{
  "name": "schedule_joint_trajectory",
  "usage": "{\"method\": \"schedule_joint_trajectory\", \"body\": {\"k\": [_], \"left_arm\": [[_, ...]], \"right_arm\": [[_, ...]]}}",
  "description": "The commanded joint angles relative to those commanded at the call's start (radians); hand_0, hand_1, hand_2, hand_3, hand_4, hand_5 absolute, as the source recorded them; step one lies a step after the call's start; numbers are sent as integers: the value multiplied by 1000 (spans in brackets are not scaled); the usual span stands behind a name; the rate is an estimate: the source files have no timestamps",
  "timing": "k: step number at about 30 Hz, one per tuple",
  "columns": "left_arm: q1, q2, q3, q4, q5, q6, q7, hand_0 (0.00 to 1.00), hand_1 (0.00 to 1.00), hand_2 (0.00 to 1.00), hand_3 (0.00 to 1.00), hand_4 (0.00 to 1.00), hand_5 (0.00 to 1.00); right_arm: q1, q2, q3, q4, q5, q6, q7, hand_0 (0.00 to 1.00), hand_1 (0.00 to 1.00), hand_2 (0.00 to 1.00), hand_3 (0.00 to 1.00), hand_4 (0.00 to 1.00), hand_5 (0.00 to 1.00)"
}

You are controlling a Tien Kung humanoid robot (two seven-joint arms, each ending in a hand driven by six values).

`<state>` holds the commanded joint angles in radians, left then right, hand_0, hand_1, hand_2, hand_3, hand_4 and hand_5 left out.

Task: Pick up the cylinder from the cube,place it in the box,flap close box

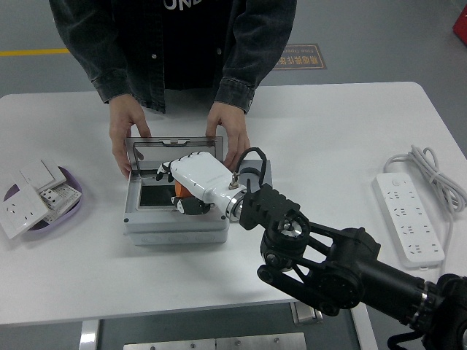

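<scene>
A grey box (174, 232) stands on the white table, its clear lid (146, 150) upright at the back. My right hand (175, 182), white with dark fingertips, reaches into the box from the right. Its fingers (165, 170) are stretched out to the left over the box's opening. An orange and black piece (182, 195), seemingly the cylinder, shows under the palm inside the box; I cannot tell whether it is still touched. A person's hands (125, 133) (230, 137) hold the lid's two ends. A grey block with a round hollow, seemingly the cube, stands just right of the box, partly behind my hand.
A purple dish (73, 208) with white switch plates sits at the left edge. A white power strip (408, 219) with its cable lies at the right. My black right arm (328, 262) crosses the table's front right.
</scene>
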<state>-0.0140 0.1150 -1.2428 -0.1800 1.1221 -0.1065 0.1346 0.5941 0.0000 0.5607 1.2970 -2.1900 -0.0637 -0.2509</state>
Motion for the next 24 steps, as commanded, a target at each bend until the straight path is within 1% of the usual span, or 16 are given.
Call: {"method": "schedule_joint_trajectory", "body": {"k": [1,2,7,8,13,14,19,20,24], "left_arm": [[0,0,0,0,0,0,0,639,673,663,711,757,328],[0,0,0,0,0,0,0,639,673,663,711,757,328],[-1,0,2,0,0,0,0,639,673,663,711,757,328],[-1,0,2,0,0,0,0,639,673,663,711,758,329],[-1,-1,2,0,1,0,0,639,673,663,711,758,329],[-1,-1,2,0,0,0,0,639,673,663,711,758,329],[-2,-1,2,0,1,0,0,639,673,663,711,758,329],[-2,-1,2,0,1,0,0,639,673,663,711,757,329],[-1,-2,1,0,0,0,0,639,673,663,711,757,329]], "right_arm": [[0,0,0,0,-1,0,1,728,682,674,696,449,247],[-1,0,0,0,-2,1,2,737,682,674,696,505,266],[-2,0,0,-2,6,4,14,737,682,674,696,505,266],[-2,0,0,-2,8,5,16,743,679,674,695,565,267],[-3,0,-2,-3,23,13,27,743,679,674,695,565,267],[-4,0,-2,-3,27,15,30,749,677,675,696,623,261],[-5,0,-2,-3,50,18,38,749,677,675,696,623,261],[-6,0,-1,-3,59,18,40,758,679,684,703,777,312],[-14,0,3,10,158,11,72,758,679,684,703,777,312]]}}
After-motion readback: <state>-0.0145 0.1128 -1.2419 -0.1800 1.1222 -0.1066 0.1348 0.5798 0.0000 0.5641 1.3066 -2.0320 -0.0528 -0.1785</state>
